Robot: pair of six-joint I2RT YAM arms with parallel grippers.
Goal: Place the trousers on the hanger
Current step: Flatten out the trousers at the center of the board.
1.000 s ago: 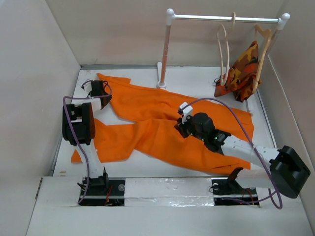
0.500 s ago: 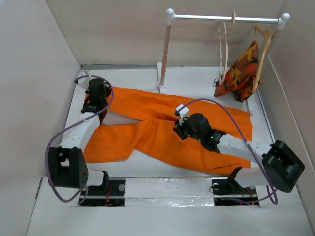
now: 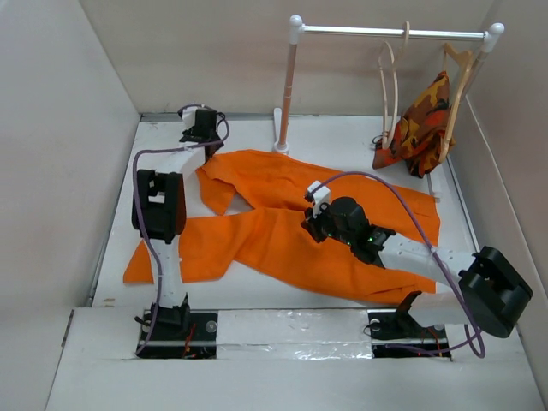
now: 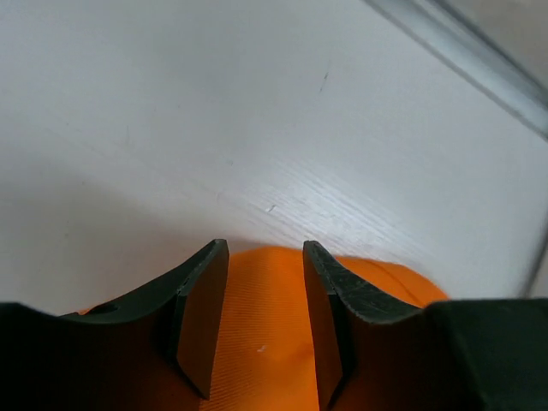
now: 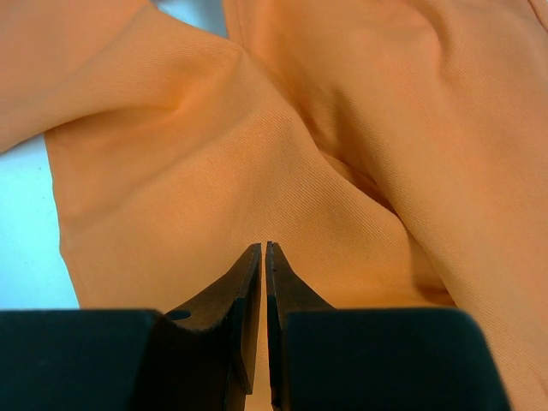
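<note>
The bright orange trousers (image 3: 274, 235) lie spread across the table, one leg end folded back into a flap at the far left. My left gripper (image 3: 204, 135) hovers at that far-left end, open; in the left wrist view the trousers (image 4: 257, 342) lie under its parted jaws (image 4: 261, 244), and nothing is pinched. My right gripper (image 3: 308, 224) hovers over the middle of the trousers (image 5: 171, 171), its jaws (image 5: 264, 246) closed to a hairline above the cloth. The pale loop-armed hanger (image 3: 392, 86) hangs bare on the rail.
A white rail (image 3: 394, 32) on posts stands at the back right, its left post (image 3: 287, 86) just beyond the trousers. A second wooden hanger (image 3: 461, 73) holds a camouflage garment (image 3: 419, 124). Walls close in the table on the left, back and right.
My left arm has swung toward the far side and rightward, carried the leg end inward, and opened, leaving it folded back. The right gripper has stayed shut in place.
</note>
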